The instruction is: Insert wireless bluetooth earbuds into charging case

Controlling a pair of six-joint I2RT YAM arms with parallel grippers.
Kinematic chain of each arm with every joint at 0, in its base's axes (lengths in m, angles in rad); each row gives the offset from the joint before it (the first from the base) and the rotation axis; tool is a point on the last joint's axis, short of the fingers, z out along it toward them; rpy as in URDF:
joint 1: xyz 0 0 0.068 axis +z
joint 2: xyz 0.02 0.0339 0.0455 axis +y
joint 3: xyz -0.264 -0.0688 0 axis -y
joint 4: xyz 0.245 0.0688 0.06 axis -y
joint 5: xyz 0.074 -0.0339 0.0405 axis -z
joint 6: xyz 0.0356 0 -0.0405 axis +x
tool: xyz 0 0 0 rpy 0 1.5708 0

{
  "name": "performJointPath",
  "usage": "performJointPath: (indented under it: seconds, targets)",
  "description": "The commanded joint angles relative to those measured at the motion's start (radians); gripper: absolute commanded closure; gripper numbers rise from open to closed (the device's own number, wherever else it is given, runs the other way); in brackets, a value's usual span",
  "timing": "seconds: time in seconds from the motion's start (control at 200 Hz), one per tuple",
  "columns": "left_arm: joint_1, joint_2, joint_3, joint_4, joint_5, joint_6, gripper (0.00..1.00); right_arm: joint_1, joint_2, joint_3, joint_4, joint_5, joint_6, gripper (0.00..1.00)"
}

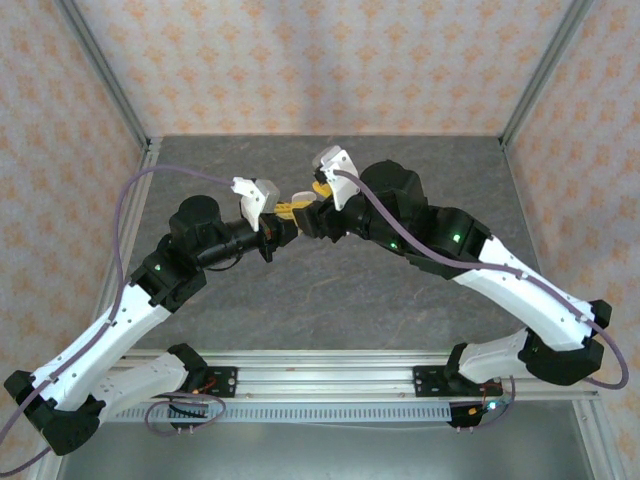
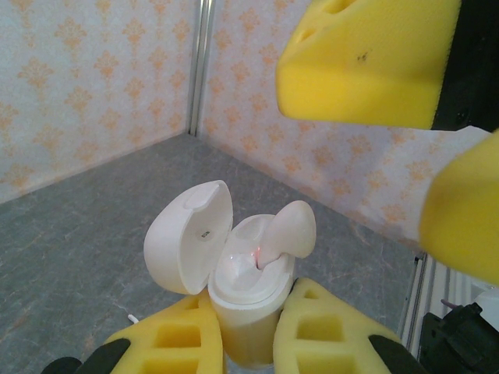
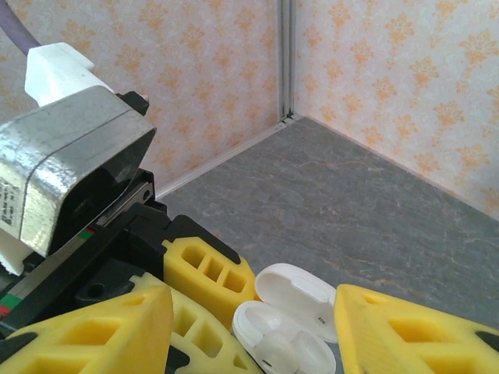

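Between my arms, my left gripper (image 2: 249,331) clamps the charging case (image 2: 243,304) while my right gripper (image 3: 257,331) gapes; the half-seated white earbud (image 2: 288,227) may topple.

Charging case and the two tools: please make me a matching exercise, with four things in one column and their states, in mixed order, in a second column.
Column A
1. left tool
2. right tool
3. case lid
4. white earbud

Column B
a. swung open
b. shut on the charging case
c. jaws apart, holding nothing
d. standing in the case, its top poking out

Pairs: 1-b, 2-c, 3-a, 4-d
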Motion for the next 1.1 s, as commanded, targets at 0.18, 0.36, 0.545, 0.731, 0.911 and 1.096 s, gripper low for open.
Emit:
performJointPath:
  seconds: [0.18, 0.36, 0.545, 0.731, 0.911, 1.096]
  targets:
    - [0.001, -0.009, -0.006, 0.048, -0.014, -0.011, 1.00, -0.080, 0.010, 0.113, -0.070, -0.113, 0.158, 0.49]
    - [0.001, -0.009, -0.004, 0.053, -0.009, -0.013, 1.00, -0.158, 0.017, 0.115, -0.115, -0.236, 0.255, 0.61]
    - [0.001, -0.009, -0.005, 0.055, -0.003, -0.010, 1.00, -0.205, 0.017, 0.058, -0.097, -0.387, 0.337, 0.71]
    - [0.001, -0.012, -0.009, 0.055, 0.002, -0.011, 1.00, -0.262, -0.002, -0.005, -0.005, -0.483, 0.430, 0.78]
    - [0.001, -0.021, -0.011, 0.052, -0.003, -0.009, 1.00, -0.276, 0.008, -0.006, -0.001, -0.527, 0.440, 0.82]
    - [0.001, -0.018, -0.008, 0.051, -0.010, -0.008, 1.00, -0.275, 0.012, -0.009, -0.020, -0.556, 0.426, 0.85]
